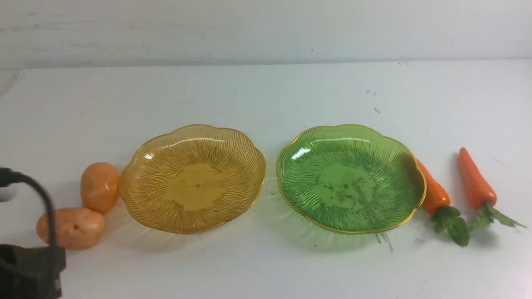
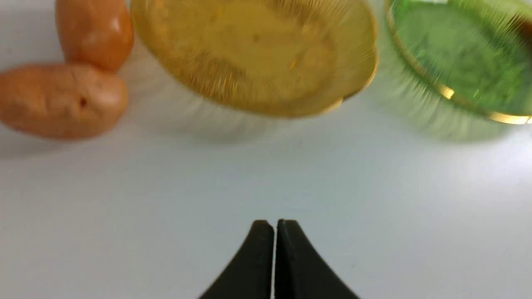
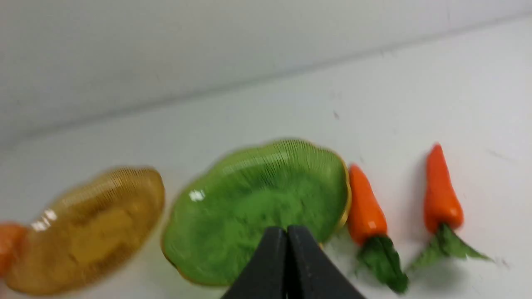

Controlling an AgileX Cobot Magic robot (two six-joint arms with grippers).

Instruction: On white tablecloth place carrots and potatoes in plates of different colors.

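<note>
On the white tablecloth (image 1: 266,95) an amber-yellow plate (image 1: 192,177) sits left of a green plate (image 1: 350,177); both are empty. Two potatoes lie left of the amber plate, one farther (image 1: 99,187) and one nearer (image 1: 70,228), touching each other. Two carrots lie right of the green plate, one against its rim (image 1: 434,192) and one farther right (image 1: 476,180), leaves toward me. My left gripper (image 2: 274,224) is shut and empty, over bare cloth in front of the amber plate (image 2: 257,54). My right gripper (image 3: 286,230) is shut and empty, near the green plate's (image 3: 257,207) front edge.
Part of the left arm and its cable (image 1: 29,257) fills the front view's lower left corner, just in front of the nearer potato. A pale wall (image 1: 266,29) runs behind the table's back edge. Small dark specks mark the cloth (image 1: 376,110).
</note>
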